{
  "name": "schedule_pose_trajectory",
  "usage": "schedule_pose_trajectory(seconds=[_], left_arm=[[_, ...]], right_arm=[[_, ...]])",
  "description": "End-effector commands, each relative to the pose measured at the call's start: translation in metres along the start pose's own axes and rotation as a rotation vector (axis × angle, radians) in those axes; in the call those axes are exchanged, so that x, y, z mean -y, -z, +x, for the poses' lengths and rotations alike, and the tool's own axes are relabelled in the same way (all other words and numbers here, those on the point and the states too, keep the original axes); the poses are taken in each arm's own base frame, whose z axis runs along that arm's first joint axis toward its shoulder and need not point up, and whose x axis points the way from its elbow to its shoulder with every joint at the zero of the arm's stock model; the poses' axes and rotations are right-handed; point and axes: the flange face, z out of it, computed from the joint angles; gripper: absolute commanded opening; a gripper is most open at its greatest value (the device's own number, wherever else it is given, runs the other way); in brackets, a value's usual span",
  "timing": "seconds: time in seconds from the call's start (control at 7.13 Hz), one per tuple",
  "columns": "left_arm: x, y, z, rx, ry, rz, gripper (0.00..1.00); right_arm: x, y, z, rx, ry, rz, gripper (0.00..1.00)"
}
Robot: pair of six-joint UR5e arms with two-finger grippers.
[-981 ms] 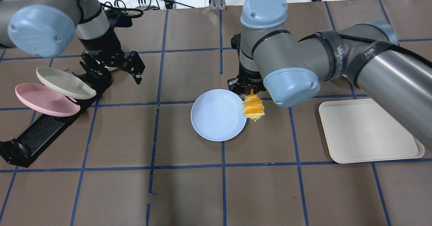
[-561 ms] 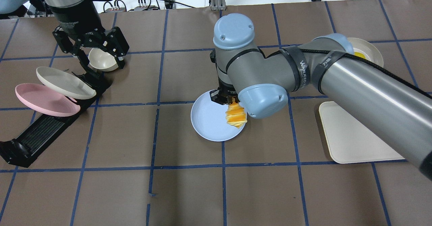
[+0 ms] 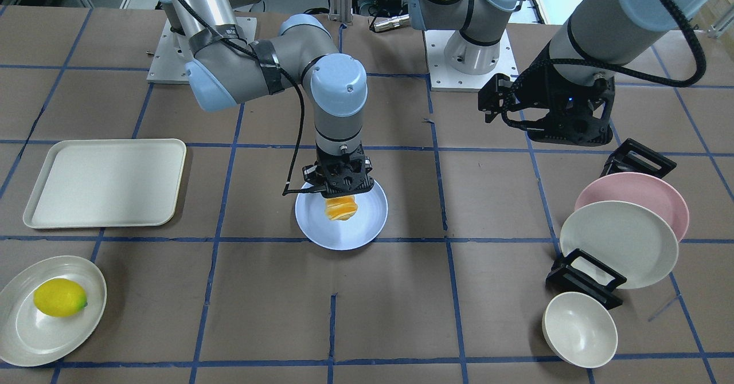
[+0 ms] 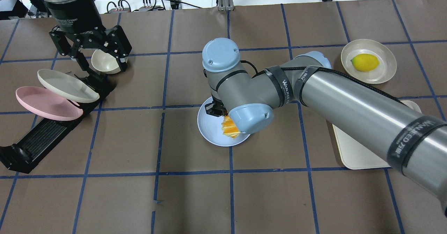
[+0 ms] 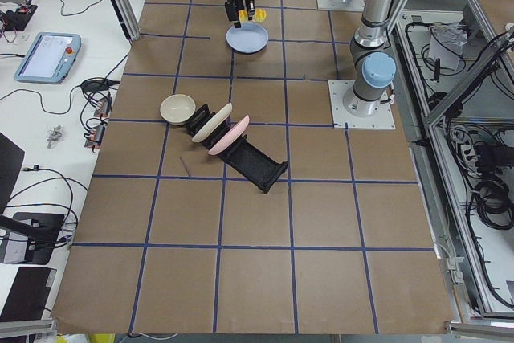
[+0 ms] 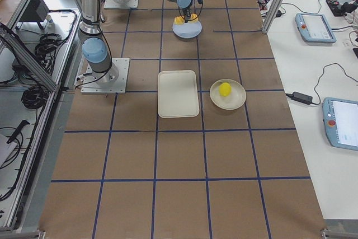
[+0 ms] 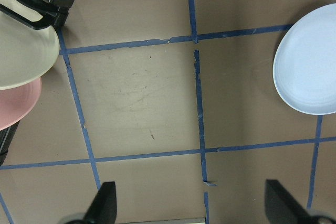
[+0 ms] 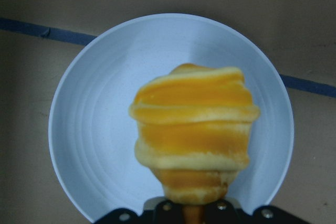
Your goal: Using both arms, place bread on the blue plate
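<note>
The right claw [image 3: 340, 194] holds the bread [image 8: 194, 135] over the blue plate [image 8: 89, 129], maybe touching it. The left claw [image 4: 103, 65] hangs wide open.

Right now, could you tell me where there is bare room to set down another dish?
The cream tray is bare, and so are the squares between the blue plate and the rack. Crowded: the rack, with pink plate, white plate and bowl.

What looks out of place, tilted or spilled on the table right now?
Nothing stands out. The striped orange-and-cream bread hangs from the right gripper over the round pale-blue plate; the pink plate and cream plate lean in their black rack, as racked plates do. Nothing looks spilled or broken.
</note>
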Motion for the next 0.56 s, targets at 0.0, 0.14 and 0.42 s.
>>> schedule_pose_trajectory(seconds=[0.0, 0.14, 0.42], left_arm=[[-0.005, 0.004, 0.001, 0.000, 0.092, 0.010, 1.00], [-0.005, 0.006, 0.001, -0.002, 0.093, 0.030, 1.00], [0.000, 0.003, 0.004, -0.002, 0.085, 0.086, 1.00]], right_arm=[[-0.001, -0.023, -0.015, -0.003, 0.007, -0.004, 0.05], [-0.001, -0.026, -0.014, -0.007, 0.018, -0.005, 0.05], [-0.001, -0.033, -0.014, -0.015, 0.014, -0.017, 0.49]])
